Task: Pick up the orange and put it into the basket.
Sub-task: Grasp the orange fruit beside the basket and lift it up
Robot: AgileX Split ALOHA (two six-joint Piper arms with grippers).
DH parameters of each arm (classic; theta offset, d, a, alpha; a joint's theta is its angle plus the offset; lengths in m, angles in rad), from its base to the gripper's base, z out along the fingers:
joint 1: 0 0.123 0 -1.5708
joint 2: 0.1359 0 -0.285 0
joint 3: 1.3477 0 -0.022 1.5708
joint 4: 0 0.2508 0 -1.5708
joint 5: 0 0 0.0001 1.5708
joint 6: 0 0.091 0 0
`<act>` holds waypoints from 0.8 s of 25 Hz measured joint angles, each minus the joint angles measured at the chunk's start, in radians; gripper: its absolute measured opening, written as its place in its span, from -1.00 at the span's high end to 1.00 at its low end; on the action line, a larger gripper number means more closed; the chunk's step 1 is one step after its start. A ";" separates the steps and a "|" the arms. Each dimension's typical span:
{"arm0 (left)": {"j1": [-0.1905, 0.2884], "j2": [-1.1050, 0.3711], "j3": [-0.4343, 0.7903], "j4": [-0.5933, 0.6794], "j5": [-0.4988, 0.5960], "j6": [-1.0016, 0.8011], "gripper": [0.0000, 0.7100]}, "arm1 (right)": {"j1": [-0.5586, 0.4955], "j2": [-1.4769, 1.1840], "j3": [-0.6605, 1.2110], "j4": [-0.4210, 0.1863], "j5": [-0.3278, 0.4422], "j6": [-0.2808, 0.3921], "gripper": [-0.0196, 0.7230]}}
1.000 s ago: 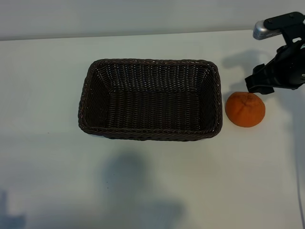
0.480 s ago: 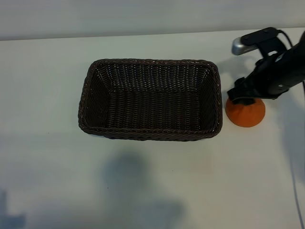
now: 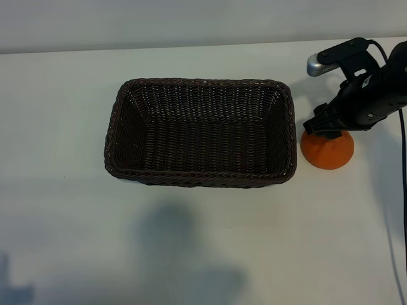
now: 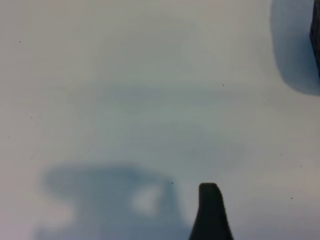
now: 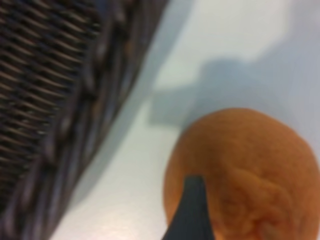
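I see my right gripper (image 3: pixel 325 127) spread wide over the orange (image 3: pixel 328 152), just beside the basket (image 3: pixel 200 86). The basket sits near the table's (image 3: pixel 63 241) middle, the orange to its right.

One orange (image 3: pixel 328 152), one basket (image 3: pixel 200 179), seemingly nothing else.

We can read no text, label, brand, number or sign anywhere in these views, neither on the wicker basket (image 3: pixel 200 132) nor beside it.

Even, bright light; soft shadows on the table (image 3: pixel 76 241); right wrist view blurred.
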 joint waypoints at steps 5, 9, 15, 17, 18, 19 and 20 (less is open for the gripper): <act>0.000 0.000 0.000 0.000 0.000 0.000 -0.48 | 0.000 0.000 0.000 -0.019 -0.001 0.020 -0.64; 0.000 0.000 0.000 0.000 0.000 0.000 -0.48 | 0.000 0.011 -0.001 -0.019 0.002 0.021 -0.64; 0.000 0.000 0.000 0.000 0.000 0.000 -0.48 | 0.000 0.060 -0.001 -0.019 0.029 0.021 -0.52; 0.000 0.000 0.000 0.000 0.000 0.000 -0.48 | 0.000 0.060 -0.001 -0.019 0.029 0.021 -0.29; 0.000 0.000 0.000 0.000 0.000 0.000 -0.48 | 0.000 0.060 -0.001 -0.019 0.029 0.021 -0.10; 0.000 0.000 0.000 0.000 0.000 0.000 -0.48 | 0.000 0.060 -0.001 -0.019 0.029 0.021 0.08; 0.000 0.000 0.000 0.000 0.000 0.000 -0.48 | 0.000 0.060 -0.001 -0.019 0.029 0.021 0.31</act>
